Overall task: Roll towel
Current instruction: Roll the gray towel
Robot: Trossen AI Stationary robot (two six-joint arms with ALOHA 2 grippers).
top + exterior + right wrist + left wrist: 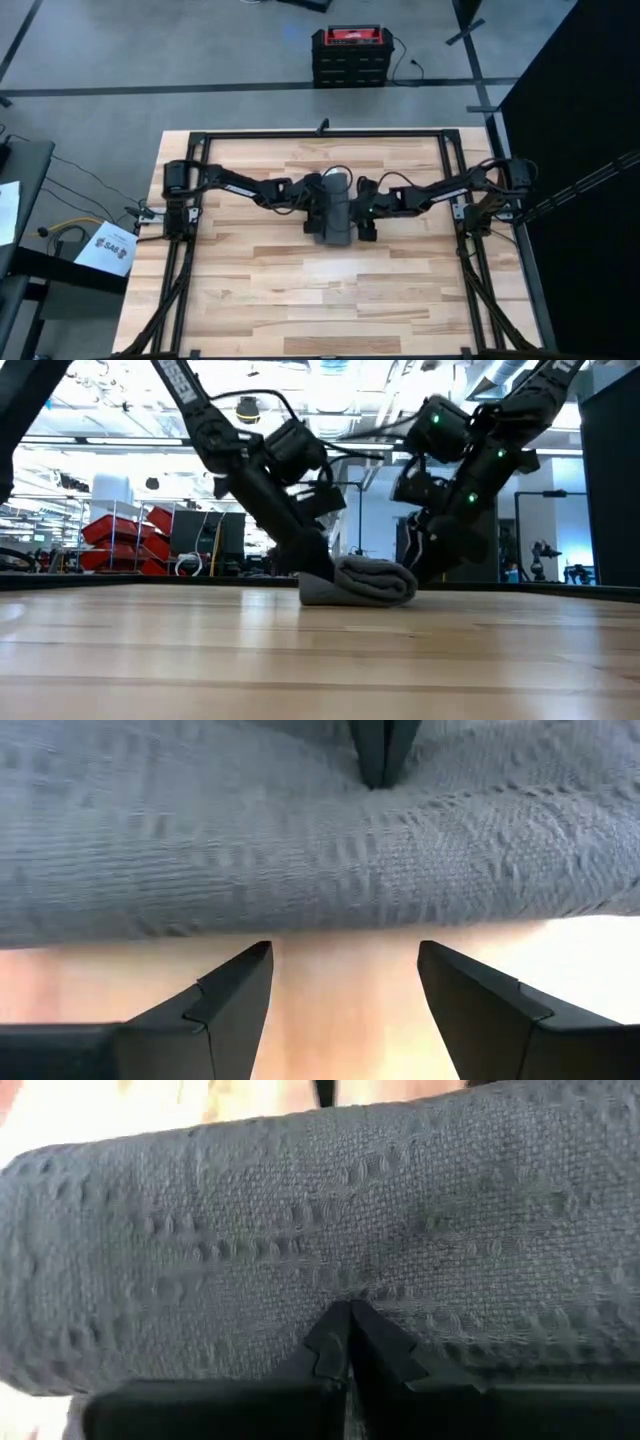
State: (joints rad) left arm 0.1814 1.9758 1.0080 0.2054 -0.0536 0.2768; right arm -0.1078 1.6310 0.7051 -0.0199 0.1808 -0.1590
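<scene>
Towel (358,582) rolled, tag hidden | left gripper (347,1342) jaws together against it | right gripper (345,982) jaws apart

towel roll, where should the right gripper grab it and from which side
Probably at mid-length of the towel, coming in level from the right arm's side. It lies as a low roll on the table; the right gripper is open, facing its flank, while the left gripper presses the opposite side.

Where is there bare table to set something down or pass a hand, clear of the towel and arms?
The wide near stretch of table, between the side rails below the towel, is bare. A thinner strip lies between the towel and the far frame bar. The middle is crowded: the left gripper and right gripper flank the rolled towel, their arms spanning both sides.
</scene>
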